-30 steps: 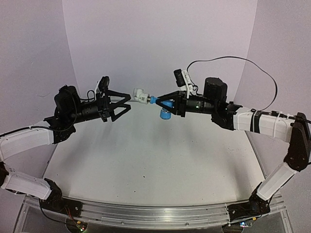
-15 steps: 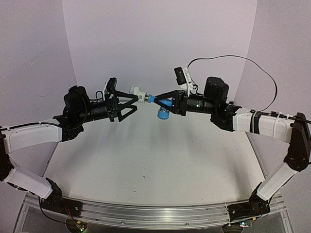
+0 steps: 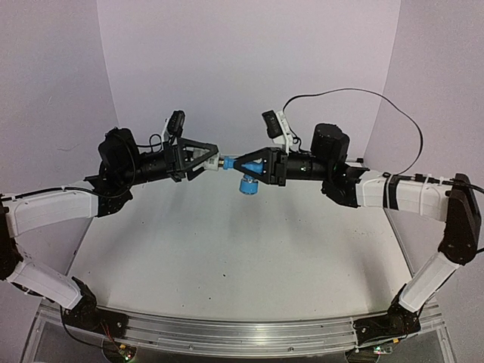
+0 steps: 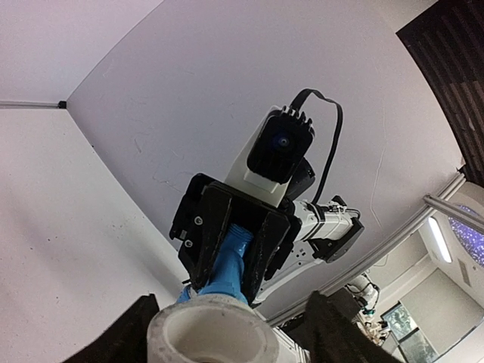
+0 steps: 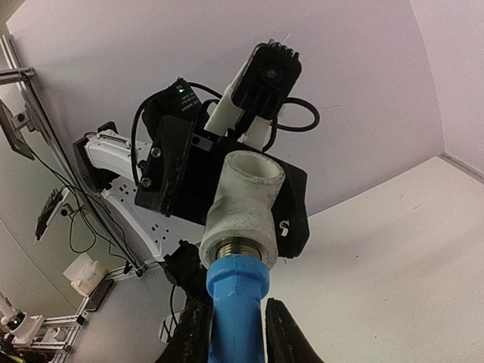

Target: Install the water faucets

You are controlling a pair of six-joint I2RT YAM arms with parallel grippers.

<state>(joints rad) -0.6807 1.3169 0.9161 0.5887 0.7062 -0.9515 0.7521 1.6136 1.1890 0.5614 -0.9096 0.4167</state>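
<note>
The bright-blue tap (image 3: 231, 161) is joined end to end with the white fitting (image 3: 216, 162), held in mid-air above the back of the table. My right gripper (image 3: 237, 162) is shut on the blue tap, whose round end (image 3: 247, 186) hangs below. My left gripper (image 3: 212, 160) is closing round the white fitting from the left. In the left wrist view the fitting (image 4: 215, 329) sits between my fingers (image 4: 121, 336), with the tap (image 4: 229, 261) beyond. In the right wrist view the tap (image 5: 237, 295) meets the fitting's metal thread (image 5: 240, 249).
The white table (image 3: 227, 249) lies well below both grippers. Lilac backdrop walls stand at the back and sides. A black cable (image 3: 378, 94) loops above the right arm. An aluminium rail (image 3: 242, 333) runs along the near edge.
My left arm has moved right and its jaws, open and apart from the fitting before, are now closing round it. My right gripper has shifted slightly left with the tap.
</note>
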